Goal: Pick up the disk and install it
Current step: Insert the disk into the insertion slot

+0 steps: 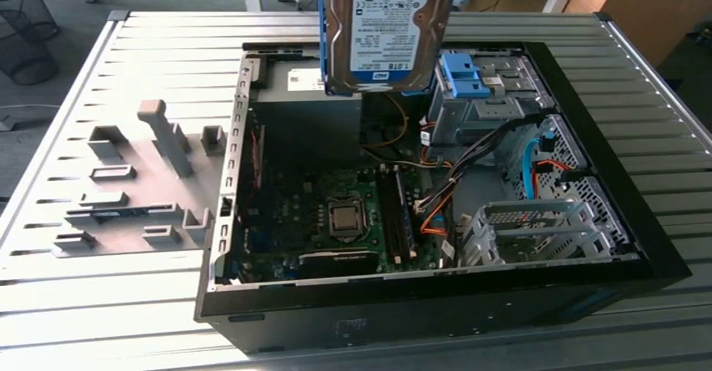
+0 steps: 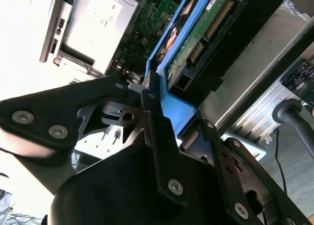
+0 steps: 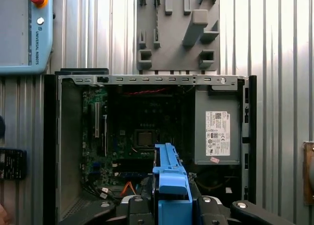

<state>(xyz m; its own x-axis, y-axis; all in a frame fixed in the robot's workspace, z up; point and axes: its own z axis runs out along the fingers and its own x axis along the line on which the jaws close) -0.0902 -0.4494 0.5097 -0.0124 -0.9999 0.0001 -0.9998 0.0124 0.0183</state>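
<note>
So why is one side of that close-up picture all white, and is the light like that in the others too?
In the second wrist view bright light washes out the side beyond the gripper, which holds the disk. In the exterior view sunlight streaks the slatted table while the open computer case stays dim inside. In the first wrist view the light is even, though the case interior is shadowed.

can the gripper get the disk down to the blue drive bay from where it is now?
Probably yes. The gripper holds the disk by its blue rails, upright above the open case. The blue bay sits close beside it, on the exterior view's right. Orange cables lie lower down.
</note>
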